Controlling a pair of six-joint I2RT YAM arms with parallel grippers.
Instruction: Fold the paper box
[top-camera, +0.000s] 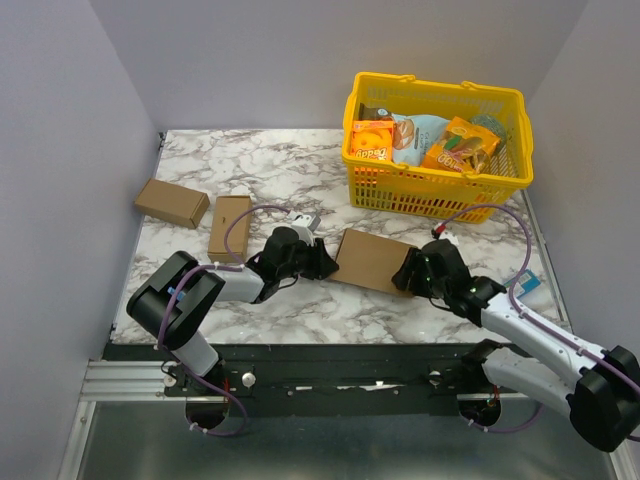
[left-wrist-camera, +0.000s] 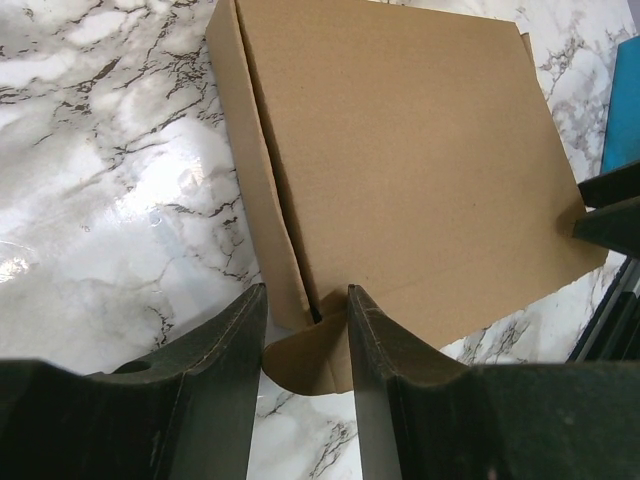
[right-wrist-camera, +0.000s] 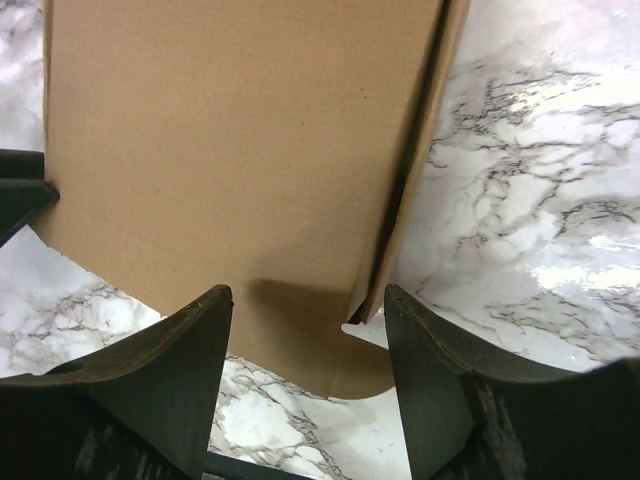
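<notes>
Since only the top external view takes in the whole table (top-camera: 280, 160), we take the yellow basket (top-camera: 437, 190) at its far right as our reference. That view alone shows the basket's load of snack packets (top-camera: 460, 145). It also shows two smaller cardboard boxes, one (top-camera: 229, 227) left of the basket and the other (top-camera: 172, 203) further left still.

The paper box (top-camera: 372, 260) lies flat on the marble on the near side of the basket, below its left half and apart from it. The left gripper (top-camera: 322, 262) stands at the box's end away from the basket's right side, and the right gripper (top-camera: 405, 275) at the opposite end. From above, we cannot tell how either pair of jaws stands.

The wrist views supply that. In the left wrist view, the left gripper (left-wrist-camera: 307, 300) has its fingers apart, and a corner of the paper box (left-wrist-camera: 400, 170) sits in the gap, where a folded side flap meets a rounded tab. We cannot tell whether the pads touch the cardboard. The tip of the other arm's gripper shows at the box's far edge.

In the right wrist view, the right gripper (right-wrist-camera: 308, 300) has its fingers spread wider, clamped on nothing. The paper box (right-wrist-camera: 230, 150) reaches between them, its raised side flap ending just inside the right-hand finger.
</notes>
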